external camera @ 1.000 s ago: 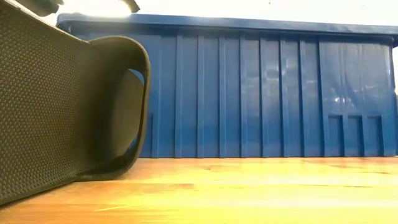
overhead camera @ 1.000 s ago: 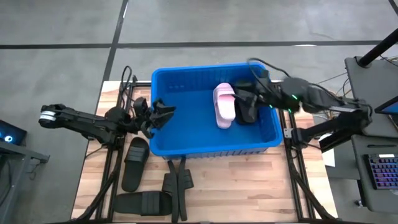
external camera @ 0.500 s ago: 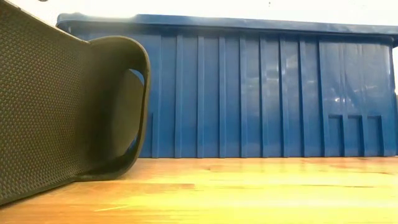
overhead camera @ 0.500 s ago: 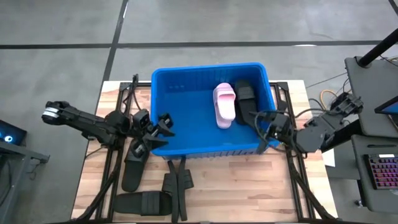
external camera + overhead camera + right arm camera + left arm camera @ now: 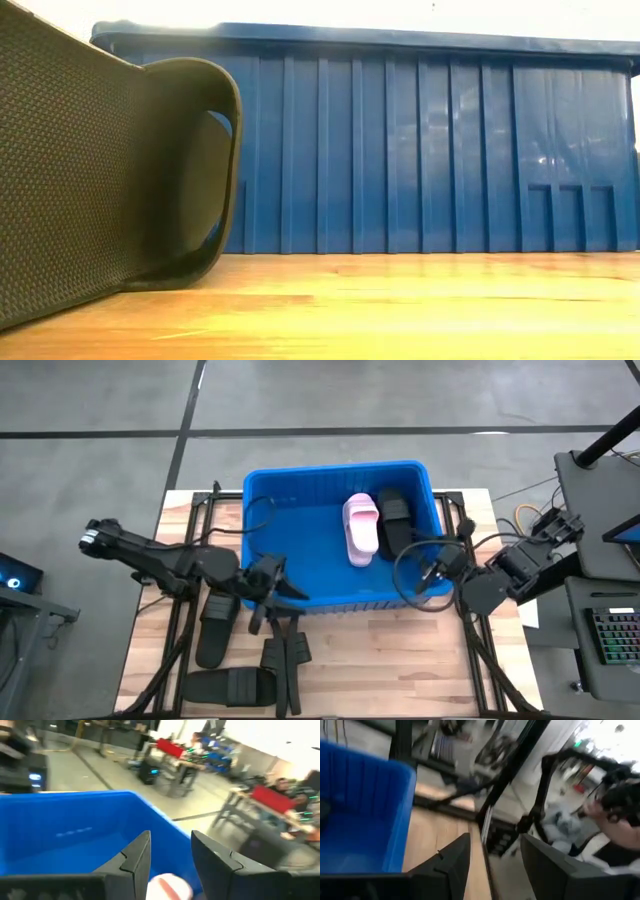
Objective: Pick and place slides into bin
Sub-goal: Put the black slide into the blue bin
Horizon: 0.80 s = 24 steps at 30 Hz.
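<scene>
- Two slides already lie in the bin: a pink slide and, touching it on the side toward the right arm, a black slide
- Left on the table, by my count: one black slide near the bin's front left corner and another at the table's front edge, plus two more in front of the bin
- Those two stand on their sides, sole to sole, to the right of the others
- Left gripper hangs by the bin's front wall, fingers spread, nothing held
- Right gripper sits at the bin's front right corner, fingers apart and empty
- Roughly a third done, I judge
</scene>
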{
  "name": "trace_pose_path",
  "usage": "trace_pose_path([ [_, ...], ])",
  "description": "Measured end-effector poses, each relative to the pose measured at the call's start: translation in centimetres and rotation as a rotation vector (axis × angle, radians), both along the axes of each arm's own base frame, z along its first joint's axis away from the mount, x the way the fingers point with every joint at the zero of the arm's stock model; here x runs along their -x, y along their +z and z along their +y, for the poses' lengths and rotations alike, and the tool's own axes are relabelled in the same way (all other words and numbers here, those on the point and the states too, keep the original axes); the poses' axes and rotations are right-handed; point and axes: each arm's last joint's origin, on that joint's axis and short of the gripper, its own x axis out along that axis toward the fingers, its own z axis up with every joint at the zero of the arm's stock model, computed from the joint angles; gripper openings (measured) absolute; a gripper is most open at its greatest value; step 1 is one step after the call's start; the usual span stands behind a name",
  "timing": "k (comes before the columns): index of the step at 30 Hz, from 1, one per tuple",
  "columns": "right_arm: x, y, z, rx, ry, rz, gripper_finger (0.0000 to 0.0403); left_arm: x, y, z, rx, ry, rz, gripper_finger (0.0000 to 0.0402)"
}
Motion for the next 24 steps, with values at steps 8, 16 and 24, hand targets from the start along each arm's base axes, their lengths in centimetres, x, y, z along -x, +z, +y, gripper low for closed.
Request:
trace_pose_path([
  [8,2.0,-0.2,-1.5,0.090,-0.012,0.110,0.0122,-0.9,1.9,-1.6,0.014,-0.013,0.280,0.0160],
  [16,2.4,-0.3,-1.8,0.118,-0.007,0.148,0.0124,-0.4,-0.9,-4.0,0.094,0.039,0.662,0.0160],
  [24,2.7,-0.7,-2.0,0.159,-0.005,0.206,0.0114,-1.1,-3.7,-7.6,0.163,0.047,0.832,0.0160],
])
